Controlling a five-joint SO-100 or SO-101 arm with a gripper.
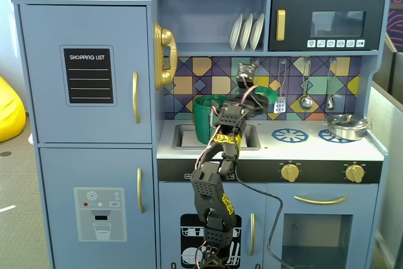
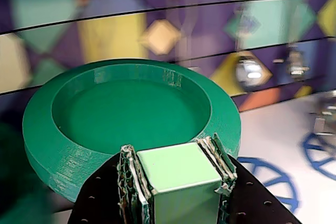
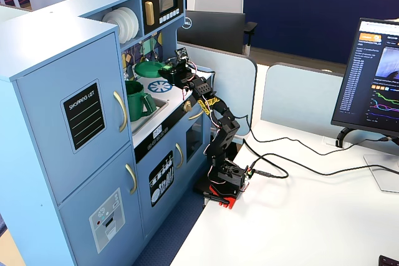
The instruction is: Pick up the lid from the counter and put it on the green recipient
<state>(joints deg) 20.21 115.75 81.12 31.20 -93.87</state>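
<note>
The lid (image 2: 131, 108) is a round dark-green disc with a light-green square handle tab (image 2: 178, 169). My gripper (image 2: 176, 156) is shut on that tab, with the pads (image 2: 130, 179) pressed against both of its sides. In a fixed view the lid (image 1: 268, 94) hangs above the counter, just right of and slightly higher than the green recipient (image 1: 208, 118), which stands in the sink. In the other fixed view the lid (image 3: 148, 66) is held level behind the recipient (image 3: 134, 99), with the gripper (image 3: 167, 66) at its edge.
Blue burner rings (image 1: 289, 135) and a shiny steel pot (image 1: 346, 125) are on the counter to the right. Utensils (image 1: 305, 96) hang on the tiled back wall. A shelf with white plates (image 1: 247, 31) and a microwave are overhead. The sink (image 1: 184, 135) holds the recipient.
</note>
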